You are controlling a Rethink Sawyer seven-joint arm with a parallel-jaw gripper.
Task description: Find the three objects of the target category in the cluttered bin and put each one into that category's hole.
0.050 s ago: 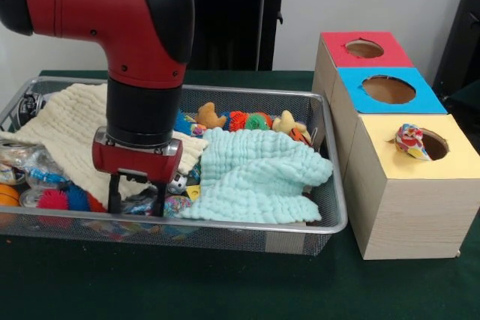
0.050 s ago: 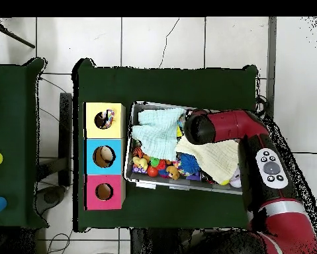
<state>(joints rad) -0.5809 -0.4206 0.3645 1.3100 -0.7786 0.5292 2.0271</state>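
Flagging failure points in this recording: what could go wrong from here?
The end effector is low in the bin, its fingers apart among small toys; it could grab the cream cloth instead. A toy sits perched at the yellow hole's rim and may fall outside.

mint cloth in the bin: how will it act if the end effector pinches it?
The mint cloth is crumpled and draped over the toys, so it is probably floppy and will sag from a pinch. It looks light. One edge lies against the bin wall, so lifting may drag hidden toys along.
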